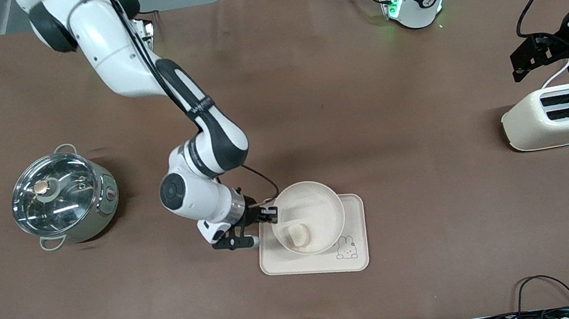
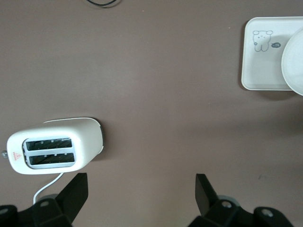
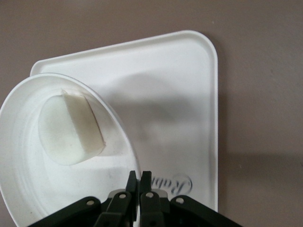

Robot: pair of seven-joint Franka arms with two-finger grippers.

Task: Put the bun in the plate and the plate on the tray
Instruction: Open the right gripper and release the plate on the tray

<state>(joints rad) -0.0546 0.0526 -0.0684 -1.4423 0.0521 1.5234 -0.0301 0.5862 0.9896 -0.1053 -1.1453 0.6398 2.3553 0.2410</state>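
Observation:
My right gripper point(image 1: 272, 214) is shut on the rim of the round cream plate point(image 1: 318, 202) and holds it over the cream tray point(image 1: 352, 228), which lies on the table nearer the front camera. The bun point(image 1: 299, 233) lies in the plate. In the right wrist view the fingers point(image 3: 140, 177) pinch the plate's rim point(image 3: 23, 189), the bun point(image 3: 71, 127) rests inside, and the plate casts a shadow on the tray point(image 3: 180, 85) beside its "Rabbit" mark. My left gripper point(image 1: 524, 64) is open and empty, waiting over the table by the toaster; it also shows in the left wrist view point(image 2: 140, 194).
A cream toaster point(image 1: 559, 115) stands at the left arm's end, also in the left wrist view point(image 2: 52, 146). A steel pot with a glass lid point(image 1: 64, 196) stands at the right arm's end. The left wrist view shows the tray point(image 2: 258, 71) and plate edge point(image 2: 293, 66).

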